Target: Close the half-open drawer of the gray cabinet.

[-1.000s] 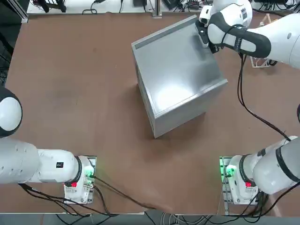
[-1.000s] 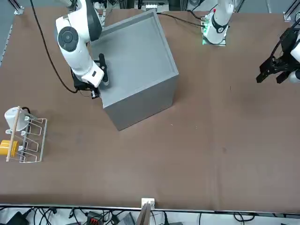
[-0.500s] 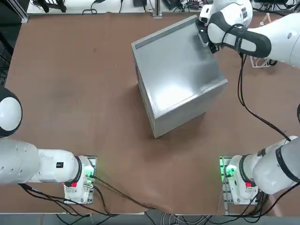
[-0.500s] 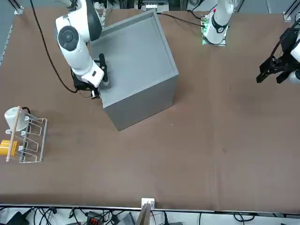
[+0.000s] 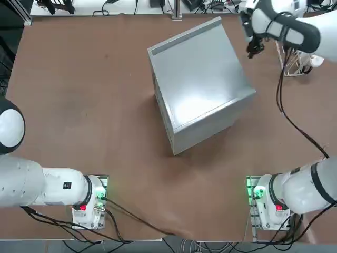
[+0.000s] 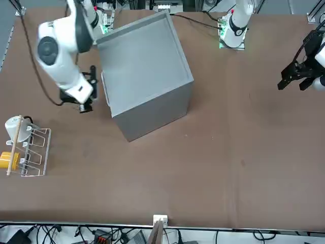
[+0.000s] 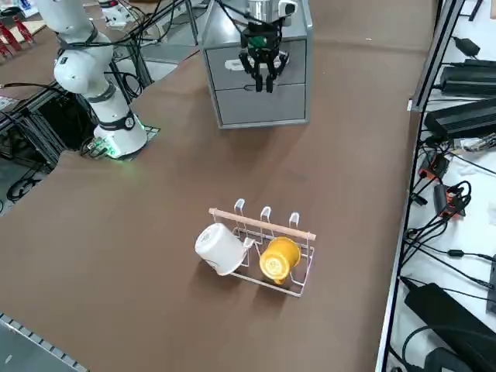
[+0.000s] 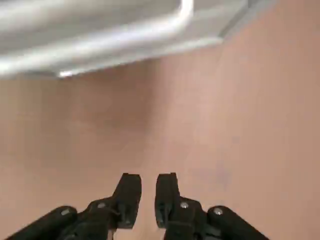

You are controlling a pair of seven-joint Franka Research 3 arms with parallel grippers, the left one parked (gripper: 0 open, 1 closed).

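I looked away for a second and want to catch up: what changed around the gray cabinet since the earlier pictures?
The right hand, which was pressed against the cabinet's drawer side, has pulled back and now hangs clear of it, holding nothing. The drawer front sits flush, so it looks shut. The cabinet itself has not shifted, and the wire rack with its cups stays where it was.

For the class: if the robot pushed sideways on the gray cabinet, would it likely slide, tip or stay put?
The gray cabinet is a broad, boxy block resting flat on the table, so it probably would not tip. It looks like metal, so likely heavy; a light nudge may leave it put. The right gripper hangs just off its front, fingers nearly together.
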